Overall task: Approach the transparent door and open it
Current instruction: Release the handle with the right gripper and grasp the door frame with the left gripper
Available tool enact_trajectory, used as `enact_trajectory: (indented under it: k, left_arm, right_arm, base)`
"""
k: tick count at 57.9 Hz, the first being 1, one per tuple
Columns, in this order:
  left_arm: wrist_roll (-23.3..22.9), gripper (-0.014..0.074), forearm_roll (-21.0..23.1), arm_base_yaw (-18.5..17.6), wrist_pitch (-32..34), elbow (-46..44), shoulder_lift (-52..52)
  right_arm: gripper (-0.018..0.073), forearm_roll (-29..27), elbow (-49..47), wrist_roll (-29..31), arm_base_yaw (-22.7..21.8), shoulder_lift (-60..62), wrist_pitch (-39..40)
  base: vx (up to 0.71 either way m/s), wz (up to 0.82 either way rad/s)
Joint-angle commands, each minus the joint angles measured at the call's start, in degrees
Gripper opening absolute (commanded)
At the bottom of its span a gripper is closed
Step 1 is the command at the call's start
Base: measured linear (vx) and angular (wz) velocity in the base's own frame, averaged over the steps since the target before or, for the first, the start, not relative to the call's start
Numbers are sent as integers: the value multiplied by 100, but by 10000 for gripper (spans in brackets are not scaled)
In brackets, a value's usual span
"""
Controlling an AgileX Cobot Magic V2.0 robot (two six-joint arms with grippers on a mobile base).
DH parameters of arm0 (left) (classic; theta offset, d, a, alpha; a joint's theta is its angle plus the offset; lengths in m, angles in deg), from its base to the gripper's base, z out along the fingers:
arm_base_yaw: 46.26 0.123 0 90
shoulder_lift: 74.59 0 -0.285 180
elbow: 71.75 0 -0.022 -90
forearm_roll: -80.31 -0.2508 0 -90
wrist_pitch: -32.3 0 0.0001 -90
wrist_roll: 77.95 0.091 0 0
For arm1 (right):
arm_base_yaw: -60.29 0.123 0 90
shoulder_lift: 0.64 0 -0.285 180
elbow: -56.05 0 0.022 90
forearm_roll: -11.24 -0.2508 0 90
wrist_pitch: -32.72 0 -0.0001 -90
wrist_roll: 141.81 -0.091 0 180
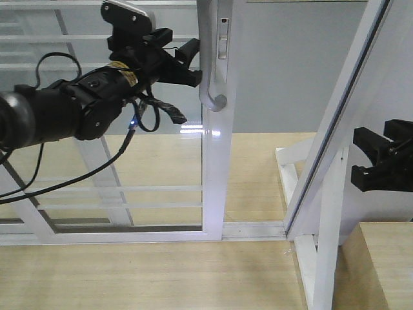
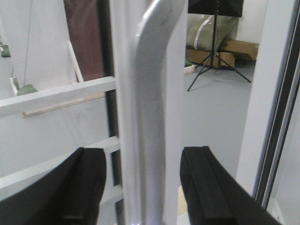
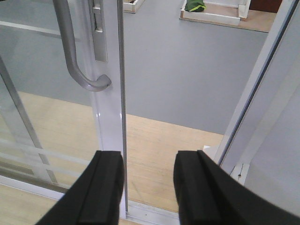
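Note:
The transparent door is a white-framed glass panel with thin white bars, filling the left half of the front view. Its curved grey handle runs down the right stile. My left gripper is open and reaches in from the left, its fingers straddling the handle. In the left wrist view the handle stands between the two black fingers with a gap on each side. My right gripper hangs open at the right, holding nothing. In the right wrist view it faces the door's edge, below the handle.
A slanted white-framed panel and its white supports stand right of the door. Between them is a gap showing grey floor. A white floor track crosses the wooden platform. A wooden block sits at bottom right. Loose cables hang from my left arm.

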Motion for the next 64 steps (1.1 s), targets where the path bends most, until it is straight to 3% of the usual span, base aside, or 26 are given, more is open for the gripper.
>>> enact_trajectory:
  k: [1,29,47,64]
  left_arm:
    - [-95,484,50,-89,503,-516,3]
    - [-92,484,61,-89,208,-1833,-1093]
    - [-85,457,85,253,134,-1857,-1137]
    - [-51,457,476,483,-144,-1857,-1053]
  right_arm:
    - [352,96,-173,52,-31,29,344]
    - [352,96,-173,52,-31,29,253]
    - [352,96,-173,52,-31,29,253]
    - [352,96,-173,52,-31,29,253]
  base:
    - [0,0]
    - [0,0]
    - [0,0]
    - [0,0]
